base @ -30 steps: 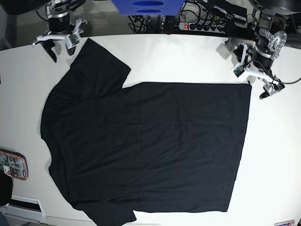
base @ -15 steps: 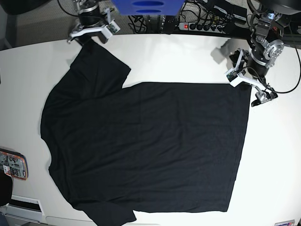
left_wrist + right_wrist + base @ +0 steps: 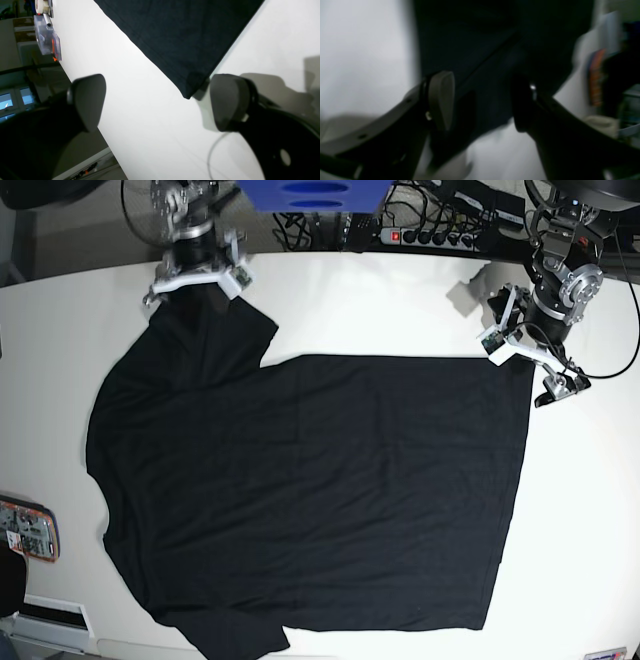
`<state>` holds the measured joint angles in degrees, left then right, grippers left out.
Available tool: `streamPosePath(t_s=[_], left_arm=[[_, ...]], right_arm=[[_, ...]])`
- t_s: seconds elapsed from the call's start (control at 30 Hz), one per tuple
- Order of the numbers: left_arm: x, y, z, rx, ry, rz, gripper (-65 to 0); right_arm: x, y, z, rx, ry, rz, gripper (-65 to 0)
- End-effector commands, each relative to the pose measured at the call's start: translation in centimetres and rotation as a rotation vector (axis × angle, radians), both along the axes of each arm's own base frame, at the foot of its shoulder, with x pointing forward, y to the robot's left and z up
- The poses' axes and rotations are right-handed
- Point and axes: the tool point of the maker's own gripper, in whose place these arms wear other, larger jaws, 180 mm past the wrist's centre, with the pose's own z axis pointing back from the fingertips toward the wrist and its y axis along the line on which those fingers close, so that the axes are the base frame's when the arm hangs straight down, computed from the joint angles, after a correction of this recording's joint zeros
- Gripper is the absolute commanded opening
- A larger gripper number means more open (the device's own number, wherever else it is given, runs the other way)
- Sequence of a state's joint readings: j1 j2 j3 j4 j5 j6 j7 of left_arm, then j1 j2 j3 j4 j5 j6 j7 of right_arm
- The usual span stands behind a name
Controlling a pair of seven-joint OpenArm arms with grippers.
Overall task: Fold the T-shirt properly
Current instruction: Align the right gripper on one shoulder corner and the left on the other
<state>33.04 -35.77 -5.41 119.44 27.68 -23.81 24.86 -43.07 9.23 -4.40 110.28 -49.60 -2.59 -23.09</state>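
The black T-shirt (image 3: 310,490) lies spread flat on the white table (image 3: 400,305), with its neck side to the left and its hem to the right. My left gripper (image 3: 526,369) is open wide at the hem's upper right corner. In the left wrist view that corner of the T-shirt (image 3: 180,45) points into the left gripper (image 3: 158,100), close to the right-hand finger. My right gripper (image 3: 197,281) is open over the end of the upper sleeve. The right wrist view is blurred; there the dark cloth (image 3: 482,62) fills the gap in the right gripper (image 3: 482,101).
An orange-edged device (image 3: 27,531) lies at the table's left edge. Behind the far edge are a power strip (image 3: 430,236), cables and a blue object (image 3: 310,192). A clear plastic item (image 3: 47,40) shows at the table's edge in the left wrist view.
The right arm swung from the far left corner to the right and came down over the sleeve end. The left gripper shifted slightly in toward the hem corner. The T-shirt has not moved.
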Motion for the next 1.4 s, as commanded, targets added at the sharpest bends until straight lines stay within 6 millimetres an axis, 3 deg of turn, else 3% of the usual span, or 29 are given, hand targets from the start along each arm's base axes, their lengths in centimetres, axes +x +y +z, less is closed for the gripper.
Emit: streamPosePath(t_s=[0.0, 0.17, 0.33, 0.77, 0.93, 1.1, 1.27, 1.37], left_arm=[[0.6, 0.3, 1.0, 0.013, -0.036, -0.003, 0.0], [0.5, 0.4, 1.0, 0.02, -0.035, -0.003, 0.0], [0.5, 0.4, 1.0, 0.024, -0.036, -0.003, 0.0], [0.5, 0.4, 1.0, 0.024, -0.036, -0.003, 0.0], [0.4, 0.5, 1.0, 0.024, -0.037, -0.001, 0.0], [0.6, 0.9, 1.2, 0.031, -0.044, 0.009, 0.0], [0.8, 1.5, 1.6, 0.038, -0.056, 0.022, 0.0], [0.9, 1.7, 1.8, 0.037, -0.06, 0.03, 0.0]], right_arm=[[-0.4, 0.5, 0.3, 0.009, -0.003, 0.012, -30.4], [-1.3, 1.5, 0.1, 0.03, 0.018, 0.032, -30.4], [-5.5, 2.8, -1.0, 0.057, 0.12, 0.053, -30.4], [-5.4, 2.6, -1.2, 0.052, 0.121, 0.05, -30.4], [-6.7, 2.4, -2.8, 0.068, 0.181, 0.033, -30.4], [-7.7, 0.8, -4.2, 0.098, 0.232, -0.028, -30.4], [-7.6, -0.2, -4.2, 0.075, 0.232, -0.027, -30.4], [-7.2, -1.8, -4.1, 0.045, 0.221, -0.056, -30.4]])
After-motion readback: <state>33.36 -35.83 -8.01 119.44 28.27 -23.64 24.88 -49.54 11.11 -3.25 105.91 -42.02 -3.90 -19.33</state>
